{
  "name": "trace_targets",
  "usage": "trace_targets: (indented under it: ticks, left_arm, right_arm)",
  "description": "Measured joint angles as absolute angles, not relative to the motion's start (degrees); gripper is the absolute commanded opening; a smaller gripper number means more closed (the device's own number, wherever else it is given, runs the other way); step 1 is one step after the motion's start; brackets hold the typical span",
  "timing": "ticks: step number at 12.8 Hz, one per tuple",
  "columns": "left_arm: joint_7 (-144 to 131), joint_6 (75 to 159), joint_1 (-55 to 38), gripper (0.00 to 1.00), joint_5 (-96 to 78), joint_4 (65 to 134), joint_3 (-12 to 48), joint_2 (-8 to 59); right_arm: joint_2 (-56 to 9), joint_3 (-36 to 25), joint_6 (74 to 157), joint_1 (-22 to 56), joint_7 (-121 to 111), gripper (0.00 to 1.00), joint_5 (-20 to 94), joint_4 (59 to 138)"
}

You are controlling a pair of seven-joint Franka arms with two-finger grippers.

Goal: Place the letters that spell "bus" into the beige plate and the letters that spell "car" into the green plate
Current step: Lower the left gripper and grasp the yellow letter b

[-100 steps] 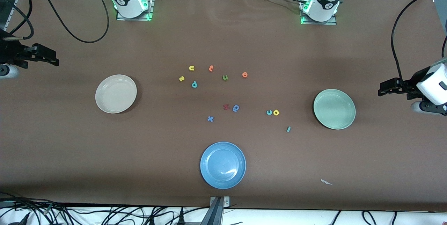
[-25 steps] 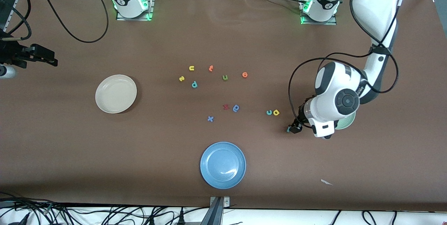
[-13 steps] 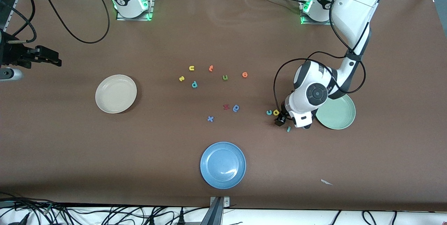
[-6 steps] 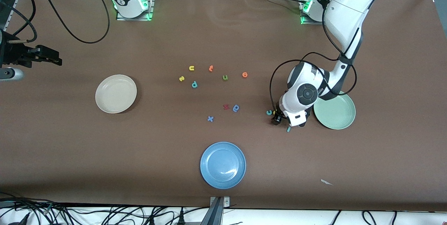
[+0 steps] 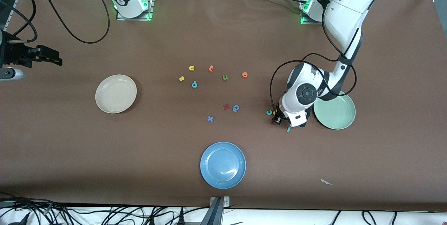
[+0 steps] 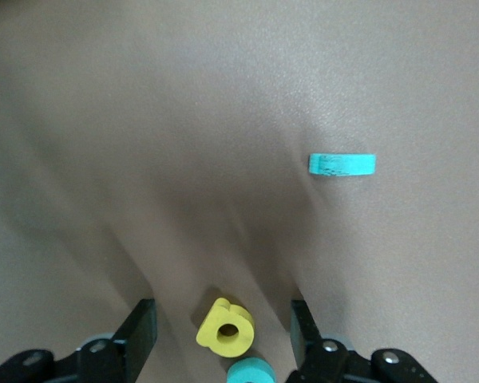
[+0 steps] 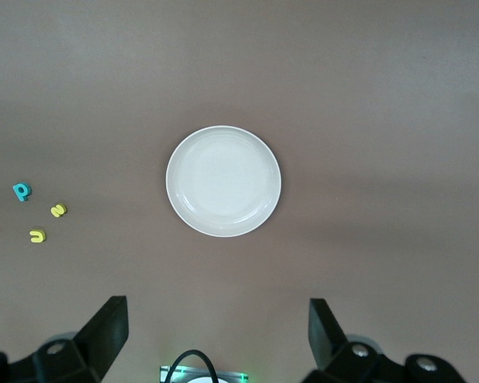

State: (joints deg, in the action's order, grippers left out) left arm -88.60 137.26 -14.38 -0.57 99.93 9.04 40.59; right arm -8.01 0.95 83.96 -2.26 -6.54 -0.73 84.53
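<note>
The left tool (image 6: pixel 223 319) is down at the table (image 5: pixel 70 148), just beside the green plate (image 5: pixel 337 113) on the side toward the table's middle. Its fingers (image 6: pixel 140 331) stand partly open on either side of the yellow "a" (image 6: pixel 225 327), with a gap showing on both sides, so nothing is gripped. The teal "c" (image 5: pixel 269 112) lies touching or almost touching the "a". The teal "l" (image 6: pixel 342 164) lies on its own a little nearer the front edge than the "a", close to the green plate's rim. The green plate holds no letters.

The right tool (image 7: pixel 215 327) waits high over the right arm's end of the table, its fingers spread wide and holding nothing, looking down on the beige plate (image 7: pixel 223 182). That plate sits toward the right arm's end and holds no letters. The yellow "s" (image 5: pixel 181 78), yellow "u" (image 5: pixel 191 68) and teal "b" (image 5: pixel 194 84) lie in a loose cluster near the table's middle, well apart from the beige plate.

A blue plate (image 5: pixel 222 165) sits near the middle of the front edge
</note>
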Motion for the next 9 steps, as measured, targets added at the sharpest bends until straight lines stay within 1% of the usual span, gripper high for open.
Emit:
trace_targets:
  ticks: [3, 5, 7, 9]
  left_arm:
    - [-89.82, 137.29, -15.0, 0.67, -0.56, 99.86, 8.98, 40.59]
    - [-90.09, 137.29, -15.16, 0.58, -0.55, 99.83, 8.92, 40.6]
    - [-90.15, 137.39, -15.16, 0.43, -0.54, 99.64, 8.92, 40.61]
    - [-90.17, 137.46, -15.17, 0.23, -0.54, 99.27, 8.92, 40.61]
  right_arm:
    - [-8.16, 1.42, 83.94, -2.0, -6.53, 1.0, -0.73, 84.53]
    - [-8.53, 1.55, 83.94, -1.4, -6.53, 1.0, -0.72, 84.54]
    - [-9.07, 1.71, 83.96, -1.02, -6.52, 1.0, -0.7, 84.53]
    - [-9.91, 1.76, 84.09, -0.65, -6.48, 1.0, -0.27, 84.54]
